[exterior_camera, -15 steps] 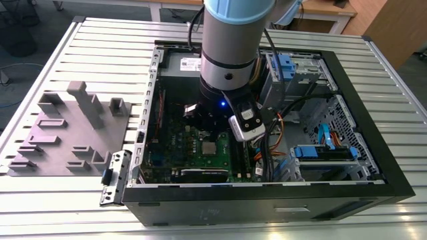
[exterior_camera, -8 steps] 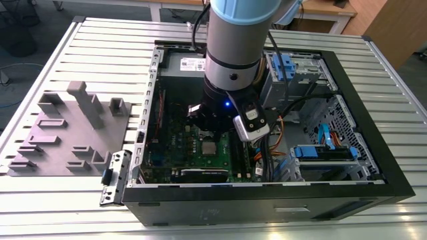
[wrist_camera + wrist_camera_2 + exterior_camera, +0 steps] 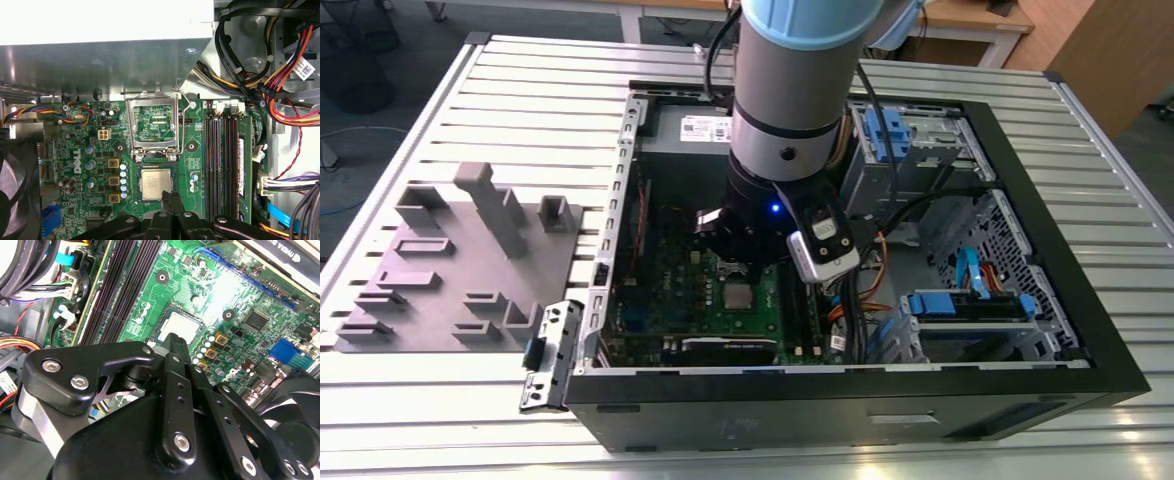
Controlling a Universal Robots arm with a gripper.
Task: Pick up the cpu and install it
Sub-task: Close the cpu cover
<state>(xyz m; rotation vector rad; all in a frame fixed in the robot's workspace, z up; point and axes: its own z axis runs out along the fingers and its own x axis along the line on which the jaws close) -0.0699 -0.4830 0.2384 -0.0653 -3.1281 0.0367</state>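
First wrist view: the cpu (image 3: 156,183) lies flat in its socket on the green motherboard (image 3: 195,165), metal top upward. The silver load frame (image 3: 152,122) stands swung open just beyond it. The gripper (image 3: 172,197) that I am driving hangs close over the near edge of the cpu. Its jaws are pressed together tip to tip with nothing held between them, and I cannot tell whether the tips touch the chip. Memory modules (image 3: 222,160) run alongside the socket, a black fan (image 3: 15,190) sits on the opposite side of the board, and bundled cables (image 3: 280,75) cross the corner of the case. Second wrist view: the closed dark tip overlaps one edge of the cpu, whose pale top catches the light. Exterior view: the arm (image 3: 787,100) reaches down into the open computer case (image 3: 854,410), which lies on its side on the slatted metal bench (image 3: 520,90). The cpu shows as a small silver square on the board directly under the wrist. A grey plastic tray (image 3: 454,270) of blocks rests on the bench at the exterior view's left of the case, well apart from the gripper.
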